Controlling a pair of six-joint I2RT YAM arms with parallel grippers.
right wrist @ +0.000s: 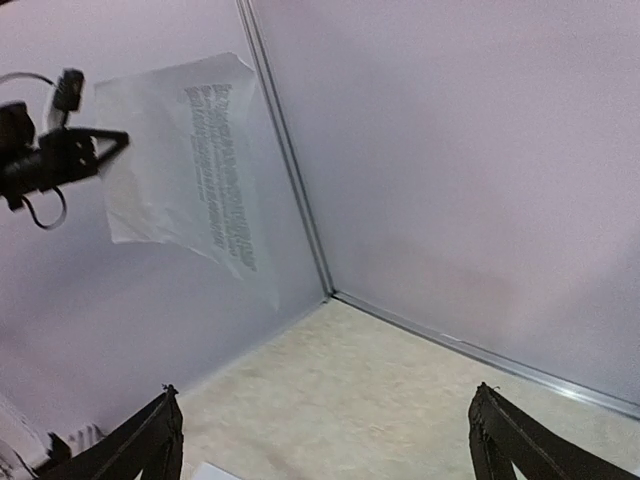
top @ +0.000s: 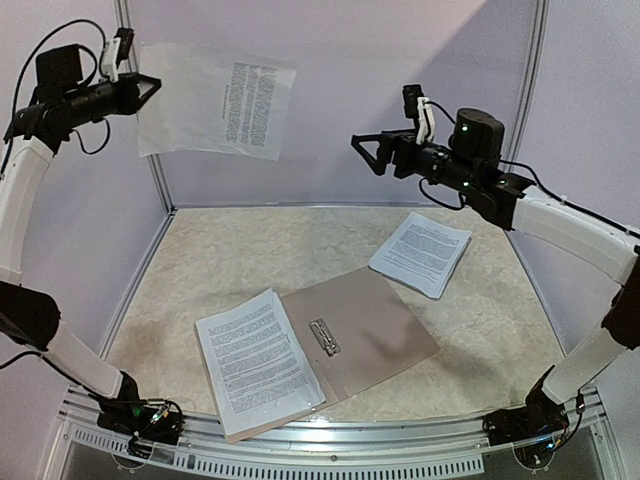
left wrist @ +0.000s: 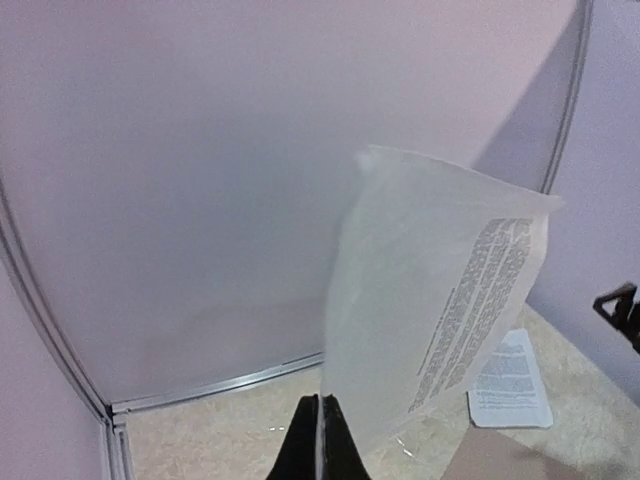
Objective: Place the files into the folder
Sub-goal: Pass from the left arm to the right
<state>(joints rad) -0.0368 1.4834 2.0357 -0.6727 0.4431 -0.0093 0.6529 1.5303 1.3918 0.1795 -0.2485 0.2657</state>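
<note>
The folder [top: 372,328] is laid open and flat on the table [top: 200,260], so that sheets can be put in. A thick pile of files [top: 258,365] is already laid on the folder's left leaf. A smaller pile [top: 421,254] is left just beside the folder's far right corner. One sheet [top: 220,105] is held high up, far left of the folder, pinched at its edge by the tight jaws of the left gripper [top: 152,87]. The right gripper [top: 366,152] is held above the folder's far side, jaws spread wide, nothing in them.
</note>
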